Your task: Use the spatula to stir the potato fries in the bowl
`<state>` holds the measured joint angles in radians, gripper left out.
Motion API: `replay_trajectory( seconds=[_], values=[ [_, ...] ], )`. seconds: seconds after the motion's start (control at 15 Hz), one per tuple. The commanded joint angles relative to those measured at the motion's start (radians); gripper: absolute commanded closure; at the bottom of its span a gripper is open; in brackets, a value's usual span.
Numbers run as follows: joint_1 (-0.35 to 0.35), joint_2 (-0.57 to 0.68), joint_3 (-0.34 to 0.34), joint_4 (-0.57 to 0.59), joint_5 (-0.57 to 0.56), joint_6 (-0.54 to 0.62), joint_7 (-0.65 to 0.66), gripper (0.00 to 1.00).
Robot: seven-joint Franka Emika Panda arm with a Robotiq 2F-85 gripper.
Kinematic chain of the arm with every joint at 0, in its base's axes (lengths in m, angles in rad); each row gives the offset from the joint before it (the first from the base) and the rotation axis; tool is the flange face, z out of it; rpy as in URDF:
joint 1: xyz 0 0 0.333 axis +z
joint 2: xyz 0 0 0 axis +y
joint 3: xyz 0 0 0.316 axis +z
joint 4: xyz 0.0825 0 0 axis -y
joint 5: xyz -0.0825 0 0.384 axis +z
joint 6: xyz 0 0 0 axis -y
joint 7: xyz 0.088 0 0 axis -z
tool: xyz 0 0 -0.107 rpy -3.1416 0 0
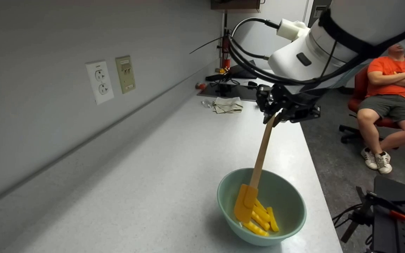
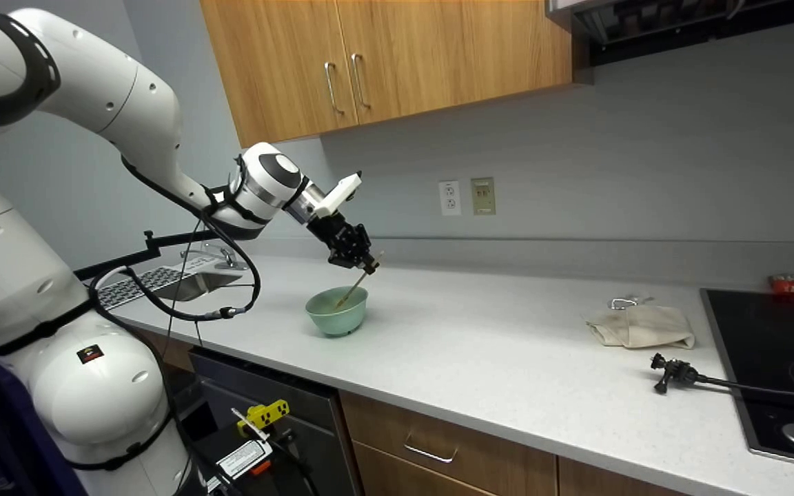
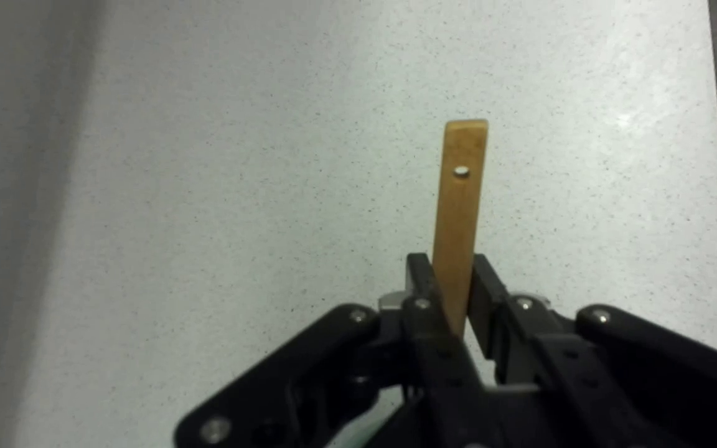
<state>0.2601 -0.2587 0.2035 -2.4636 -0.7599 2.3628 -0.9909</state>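
Observation:
My gripper point(image 3: 449, 264) is shut on the wooden handle of the spatula point(image 3: 460, 205), whose holed end sticks out past the fingers in the wrist view. In an exterior view the spatula point(image 1: 261, 151) slants down from the gripper point(image 1: 272, 119) into the mint-green bowl point(image 1: 285, 195). Its flat orange blade point(image 1: 246, 203) rests among or against the yellow potato fries point(image 1: 261, 215) on the bowl's left side, covering some of them. From farther off, the gripper point(image 2: 369, 265) hangs above the bowl point(image 2: 336, 318); the fries barely show there. Only a sliver of the bowl's rim appears in the wrist view.
The bowl stands on a pale speckled counter point(image 2: 480, 344), close to its edge in an exterior view. A folded cloth point(image 2: 642, 327), a black mount with a cable point(image 2: 679, 372) and a cooktop point(image 2: 790, 344) lie along it. A sink point(image 2: 197, 279) sits behind the arm. A person point(image 1: 394, 91) sits nearby.

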Motion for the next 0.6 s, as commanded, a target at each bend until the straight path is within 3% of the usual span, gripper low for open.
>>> replay_trajectory(
  seconds=[0.0,0.53],
  values=[
    [0.0,-0.015,0.01,-0.012,-0.04,-0.014,0.003,0.96],
    [0.001,0.046,0.031,-0.028,-0.098,0.012,0.062,0.96]
  ],
)
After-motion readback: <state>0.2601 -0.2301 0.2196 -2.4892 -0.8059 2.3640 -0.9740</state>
